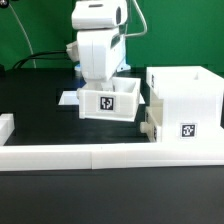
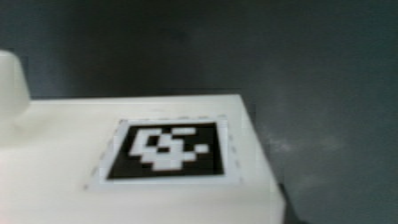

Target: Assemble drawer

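A shallow white tray [image 1: 108, 100] with a square tag on its near wall is held in the air above the middle of the table. My gripper [image 1: 103, 78] reaches down into it from above. The fingers grip the tray. The tall box housing [image 1: 185, 100] stands at the exterior view's right, with a tag low on its near face. A second low white part [image 1: 150, 126] pokes out at its lower left side. The lower left of the wrist view is filled by a white surface [image 2: 71, 130] carrying a tag [image 2: 169, 150]; no fingers show there.
The low white border wall [image 1: 100, 152] runs along the front, with a short raised end [image 1: 5, 128] at the exterior view's left. The marker board [image 1: 68, 98] lies flat behind the tray. The table top is black [image 1: 40, 110]. A rounded white shape [image 2: 9, 80] shows in the wrist view.
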Controlling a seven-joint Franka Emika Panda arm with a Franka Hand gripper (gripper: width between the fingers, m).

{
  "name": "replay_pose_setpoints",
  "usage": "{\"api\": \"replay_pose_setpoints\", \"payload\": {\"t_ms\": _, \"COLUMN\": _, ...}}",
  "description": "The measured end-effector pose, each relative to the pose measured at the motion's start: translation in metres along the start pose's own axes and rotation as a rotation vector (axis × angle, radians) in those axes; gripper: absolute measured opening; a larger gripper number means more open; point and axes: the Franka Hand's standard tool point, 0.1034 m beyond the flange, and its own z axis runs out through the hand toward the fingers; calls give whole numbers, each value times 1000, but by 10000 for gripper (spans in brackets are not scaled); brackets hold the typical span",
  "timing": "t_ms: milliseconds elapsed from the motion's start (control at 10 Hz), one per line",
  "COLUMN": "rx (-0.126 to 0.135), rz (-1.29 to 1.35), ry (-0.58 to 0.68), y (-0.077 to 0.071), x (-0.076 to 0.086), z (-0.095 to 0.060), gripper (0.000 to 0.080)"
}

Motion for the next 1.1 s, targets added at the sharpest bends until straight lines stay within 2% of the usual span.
{"api": "replay_pose_setpoints", "payload": {"t_ms": 300, "rx": 2, "rz": -6, "ry": -1, "y": -1, "x": -1, "z": 1, "gripper": 42}}
{"api": "replay_pose_setpoints", "payload": {"t_ms": 600, "rx": 7, "rz": -203, "ry": -11, "y": -1, "x": -4, "z": 2, "gripper": 42}}
{"api": "replay_pose_setpoints", "payload": {"t_ms": 1000, "rx": 10, "rz": -189, "ry": -11, "y": -2, "x": -4, "z": 3, "gripper": 42}}
{"api": "replay_pose_setpoints", "payload": {"t_ms": 1100, "rx": 12, "rz": -187, "ry": -9, "y": -3, "x": 0, "z": 4, "gripper": 42}}
